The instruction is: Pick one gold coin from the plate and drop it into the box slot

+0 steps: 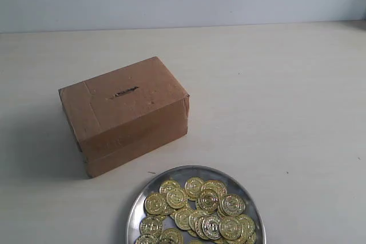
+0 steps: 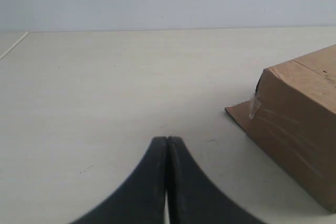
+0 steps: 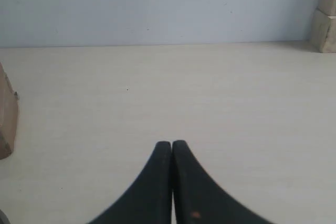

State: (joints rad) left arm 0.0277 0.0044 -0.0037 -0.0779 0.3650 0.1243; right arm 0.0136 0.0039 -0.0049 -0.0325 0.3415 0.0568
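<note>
Resting on the pale table (image 1: 274,95), the box (image 1: 123,112) stands with a long side turned toward the exterior camera, and its taped seams show along the sides. The slot (image 1: 124,92) is a short dark slit with rough edges in the box's top face, near the middle of it. The plate (image 1: 194,168) lies on the table just in front of the box, on the camera's side, a little off toward the box's right end and not touching it. Its lower part runs out of the exterior view. Gold coins (image 1: 197,210) fill the plate in a loose heap, overlapping one another, all inside the rim.

The left gripper (image 2: 167,141) hangs low over bare table near the box (image 2: 299,114), apart from it, with its two dark fingers pressed together and nothing between them. From this wrist view a strip of clear tape curls off the box's far corner, and a cardboard flap juts out at the box's base.

The right gripper (image 3: 172,144) is also over bare table, its fingers closed against each other and empty. Only an edge of the box (image 3: 6,114) shows in its view, well apart from the fingertips. Pale blocks (image 3: 326,17) are stacked by the wall, far from the box.
</note>
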